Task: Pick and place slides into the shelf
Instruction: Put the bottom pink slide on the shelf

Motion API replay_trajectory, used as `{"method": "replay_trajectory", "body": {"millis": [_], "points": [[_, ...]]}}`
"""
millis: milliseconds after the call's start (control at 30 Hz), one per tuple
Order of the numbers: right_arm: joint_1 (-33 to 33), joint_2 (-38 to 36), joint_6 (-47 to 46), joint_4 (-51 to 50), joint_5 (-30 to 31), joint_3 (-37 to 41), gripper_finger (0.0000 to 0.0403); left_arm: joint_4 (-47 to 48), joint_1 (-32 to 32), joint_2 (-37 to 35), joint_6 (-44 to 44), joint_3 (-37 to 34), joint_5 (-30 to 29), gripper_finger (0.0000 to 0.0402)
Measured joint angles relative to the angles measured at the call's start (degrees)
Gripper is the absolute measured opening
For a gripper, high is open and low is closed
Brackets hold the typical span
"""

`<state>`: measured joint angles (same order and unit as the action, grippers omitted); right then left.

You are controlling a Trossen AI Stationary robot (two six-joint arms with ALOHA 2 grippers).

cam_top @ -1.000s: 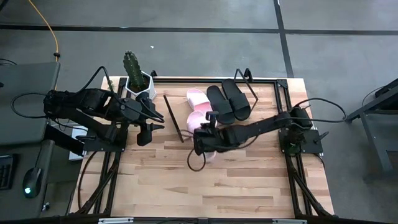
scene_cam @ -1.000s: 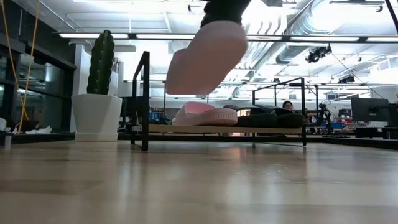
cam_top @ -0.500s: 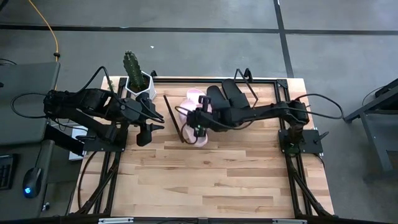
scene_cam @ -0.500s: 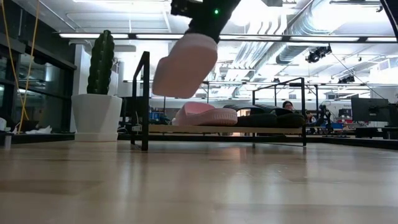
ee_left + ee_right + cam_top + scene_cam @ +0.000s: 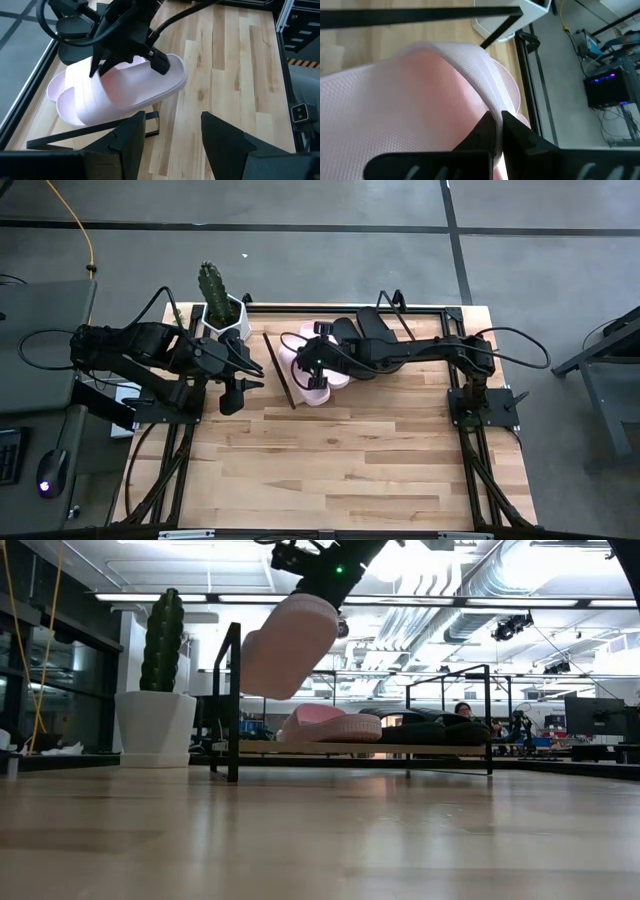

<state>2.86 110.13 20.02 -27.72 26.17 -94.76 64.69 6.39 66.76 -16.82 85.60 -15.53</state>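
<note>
Wooden table (image 5: 330,470) carries shelf (image 5: 350,748) — apparently three slides (image 5: 325,725).

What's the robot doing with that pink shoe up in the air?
It is putting slides on a shelf. The right end effector is shut on a pink slide, holding it in the air at the shelf's near end, by the cactus. Another pink slide and two black ones already lie on the shelf. The left end effector waits open near the table's left edge.
</note>
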Motion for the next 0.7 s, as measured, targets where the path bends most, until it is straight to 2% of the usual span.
{"method": "replay_trajectory", "body": {"millis": [300,700], "points": [[1.5,0.0,0.8,3.0,-4.9,0.0,0.0,0.0,0.0,0.0,0.0,0.0,0.0,0.0177],[4.1,1.1,1.2,4.5,-8.1,0.0,0.0,-0.2,0.0,0.0,0.0,0.0,0.0,0.0177]]}}
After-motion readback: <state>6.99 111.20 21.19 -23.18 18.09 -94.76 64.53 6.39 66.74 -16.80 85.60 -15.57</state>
